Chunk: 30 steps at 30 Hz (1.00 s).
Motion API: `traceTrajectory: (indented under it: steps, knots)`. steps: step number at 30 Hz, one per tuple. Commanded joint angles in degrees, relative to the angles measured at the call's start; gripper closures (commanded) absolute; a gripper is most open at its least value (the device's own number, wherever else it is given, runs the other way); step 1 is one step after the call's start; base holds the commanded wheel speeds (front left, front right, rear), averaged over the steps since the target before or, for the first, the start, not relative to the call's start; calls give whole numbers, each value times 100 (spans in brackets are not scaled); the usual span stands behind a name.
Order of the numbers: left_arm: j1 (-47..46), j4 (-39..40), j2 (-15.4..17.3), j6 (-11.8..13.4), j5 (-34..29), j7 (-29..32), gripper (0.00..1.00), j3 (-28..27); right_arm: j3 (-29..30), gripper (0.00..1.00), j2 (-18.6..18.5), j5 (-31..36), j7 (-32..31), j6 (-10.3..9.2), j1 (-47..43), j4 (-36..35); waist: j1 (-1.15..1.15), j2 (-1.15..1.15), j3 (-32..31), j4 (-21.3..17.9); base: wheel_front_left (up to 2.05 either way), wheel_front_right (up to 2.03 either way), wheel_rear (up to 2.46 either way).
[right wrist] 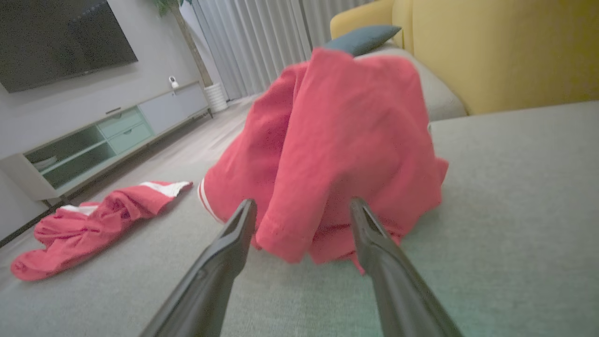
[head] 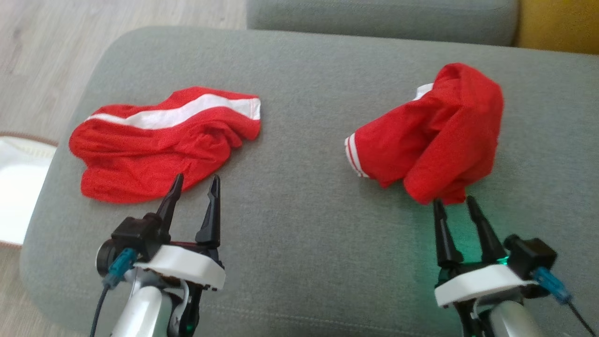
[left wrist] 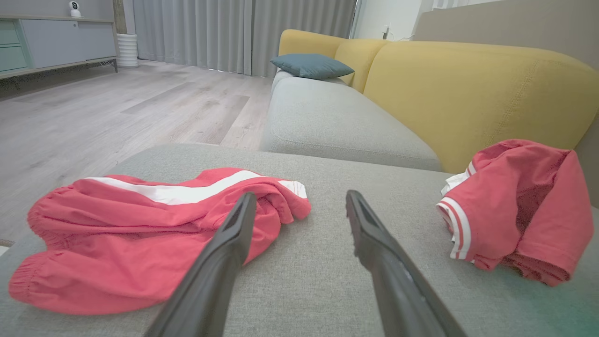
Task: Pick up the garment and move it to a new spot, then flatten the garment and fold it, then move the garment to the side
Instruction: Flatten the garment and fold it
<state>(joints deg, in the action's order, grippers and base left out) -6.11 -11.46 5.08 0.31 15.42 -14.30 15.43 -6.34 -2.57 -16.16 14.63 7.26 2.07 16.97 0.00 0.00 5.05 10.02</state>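
Pickup pending: left gripper (head: 196, 178) and right gripper (head: 453, 201) wide open, empty; next, right likely pinches red shirt (head: 435, 135) hem, lower right.

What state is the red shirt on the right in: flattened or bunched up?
Bunched up. The red shirt stands in a crumpled heap on the grey cushion, its striped cuff poking out at one side.

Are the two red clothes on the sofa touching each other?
Apart. The head view shows the striped garment on the left and the shirt on the right, with bare grey cushion between them.
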Motion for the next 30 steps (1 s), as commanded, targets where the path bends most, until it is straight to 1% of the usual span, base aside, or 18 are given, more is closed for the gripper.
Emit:
traceTrajectory:
  steps: [1,8,15,16,17,18,21,24,30]
  knots:
    - [-300,122,-9,-63,-88,-70,0,-283,-204,0,-31,-47,37,23,377,48,0,0,137,133,0,0,0]
    - [-395,21,-115,-244,-229,-70,0,-403,-237,0,-31,-241,37,23,902,824,0,0,366,382,0,0,0]
    - [-385,-26,-179,-325,-314,-70,0,-490,-223,0,-31,-350,37,23,1227,1210,0,0,443,457,0,0,0]
    - [-379,-28,-184,-329,-321,-70,0,-510,-214,78,-31,-312,37,23,1264,1257,0,0,441,443,0,0,0]
    - [-379,-28,-184,-329,-321,-70,0,-510,-214,78,-31,-312,37,23,1264,1257,0,0,441,443,0,0,0]
    - [-372,-35,-188,-333,-328,-70,0,-534,-200,100,-31,-245,37,23,1299,1278,0,0,427,422,0,0,0]
    - [-344,-81,-199,-338,-330,-70,0,-600,-116,100,-31,-45,37,23,1328,1238,0,0,339,333,0,0,0]
    - [-317,-88,-207,-339,-325,-70,0,-636,153,100,-31,316,37,23,1308,1050,0,0,222,221,0,0,0]
    - [-175,-85,-217,-306,-290,-70,0,-655,764,100,-31,1333,37,23,1544,581,0,0,-111,-58,0,0,0]
